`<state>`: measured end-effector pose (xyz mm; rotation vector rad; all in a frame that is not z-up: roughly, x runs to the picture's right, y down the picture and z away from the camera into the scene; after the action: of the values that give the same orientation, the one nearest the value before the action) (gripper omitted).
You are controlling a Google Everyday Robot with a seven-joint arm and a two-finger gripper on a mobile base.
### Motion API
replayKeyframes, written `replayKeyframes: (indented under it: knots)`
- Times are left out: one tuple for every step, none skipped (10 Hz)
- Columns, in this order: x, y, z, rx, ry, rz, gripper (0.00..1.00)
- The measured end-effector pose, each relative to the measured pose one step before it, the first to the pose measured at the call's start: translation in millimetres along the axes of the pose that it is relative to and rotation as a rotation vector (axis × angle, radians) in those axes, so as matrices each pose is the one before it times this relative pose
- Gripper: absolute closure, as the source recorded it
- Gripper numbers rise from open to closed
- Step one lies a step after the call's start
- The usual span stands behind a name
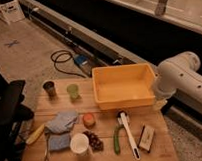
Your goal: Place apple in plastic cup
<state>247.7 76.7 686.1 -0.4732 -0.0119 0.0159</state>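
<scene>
The apple [89,119], small and orange-red, lies on the wooden table [102,157] near its middle. The plastic cup [73,91], a light green tumbler, stands upright behind it and slightly to its left, near the table's back edge. The two are apart. My white arm [178,81] shows, bent over the table's right side next to the yellow bin. My gripper is partly in view.
A dark brown cup [49,88] stands left of the green one. A yellow bin [124,86] fills the back right. In front lie a white cup [79,144], grapes [95,140], blue cloths [62,122], a yellow item [35,133], a green vegetable [116,140], a white brush [129,135] and a small block [145,138].
</scene>
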Motion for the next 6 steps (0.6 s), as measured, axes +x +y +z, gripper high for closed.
replayKeyframes:
  knots:
    - [-18.47,-5.96,-3.16,0.01402,-0.01813,-0.02636,0.35]
    - [-28.86,-8.02,-3.64,0.01362,-0.03074,-0.03939,0.35]
    - [-27.39,-8.40,-2.22,0.01015,-0.03161,-0.03969,0.35]
    - [-20.34,-5.23,-0.83,0.00409,-0.02840,-0.02888,0.35]
    - [-23.27,-5.08,0.86,0.00357,-0.03088,-0.03552,0.35]
    - [-30.40,-4.88,3.28,0.00077,-0.03218,-0.05594,0.35]
